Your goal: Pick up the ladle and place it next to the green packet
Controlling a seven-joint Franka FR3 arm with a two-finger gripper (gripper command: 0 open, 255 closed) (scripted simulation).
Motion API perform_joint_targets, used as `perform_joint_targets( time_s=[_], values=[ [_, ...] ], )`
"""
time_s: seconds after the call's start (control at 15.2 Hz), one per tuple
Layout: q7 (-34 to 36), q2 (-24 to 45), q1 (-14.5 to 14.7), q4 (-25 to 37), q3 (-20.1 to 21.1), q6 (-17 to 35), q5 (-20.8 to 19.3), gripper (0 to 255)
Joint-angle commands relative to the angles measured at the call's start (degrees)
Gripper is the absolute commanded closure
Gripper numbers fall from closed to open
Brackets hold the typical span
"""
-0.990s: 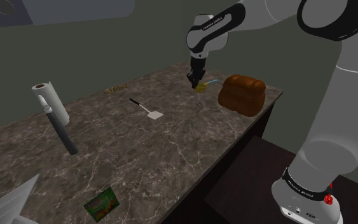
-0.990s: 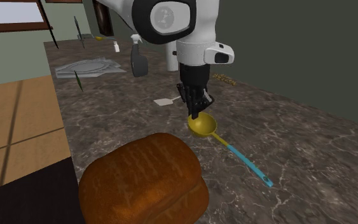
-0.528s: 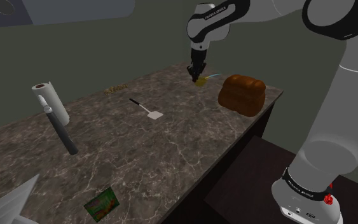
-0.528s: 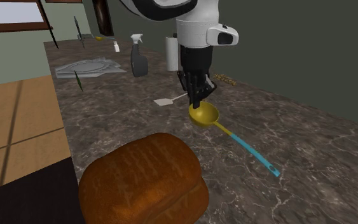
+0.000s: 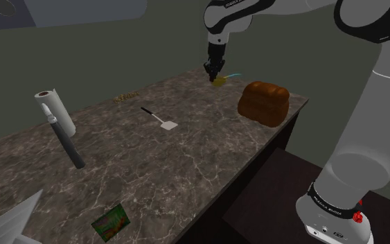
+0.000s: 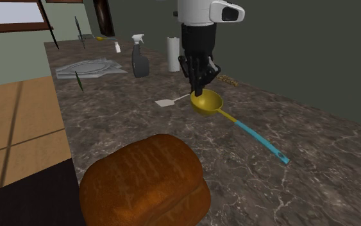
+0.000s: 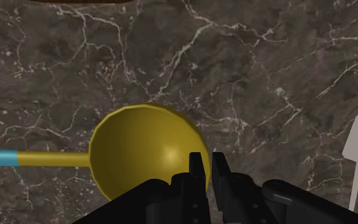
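Second exterior view looks low from behind the loaf (image 6: 143,183), shoulder view from above.

A wide stretch of the dark marbled surface (image 5: 186,166) is lying bare between the black gripper (image 5: 214,71) and the flat green packet (image 5: 111,220), which is sitting near the surface's front edge at the shoulder view's lower left. A small white spatula (image 5: 167,125) is lying flat in the middle of that stretch. A big brown bread loaf (image 5: 262,102) is standing near the gripper, on the stand's side. A white paper roll (image 5: 55,111) and a dark spray bottle (image 6: 139,61) are standing tall, apart from the packet. The yellow ladle with a blue handle (image 6: 208,103) is sticking out sideways from the gripper, above the surface.
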Motion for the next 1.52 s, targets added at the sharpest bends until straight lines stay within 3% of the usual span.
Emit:
perform_joint_targets(
  time_s=[0.0, 0.46, 0.92, 1.45],
  values=[
    [0.1, -0.1, 0.0, 1.4, 0.0, -1.5, -0.1, 255],
    [0.4, -0.3, -0.1, 5.9, -0.1, -6.2, -0.2, 255],
    [9.1, -8.9, 4.3, -4.6, 4.1, -3.8, -1.7, 255],
    [19.5, -15.6, 8.8, -12.1, 10.1, -2.5, -1.8, 255]
  ],
)
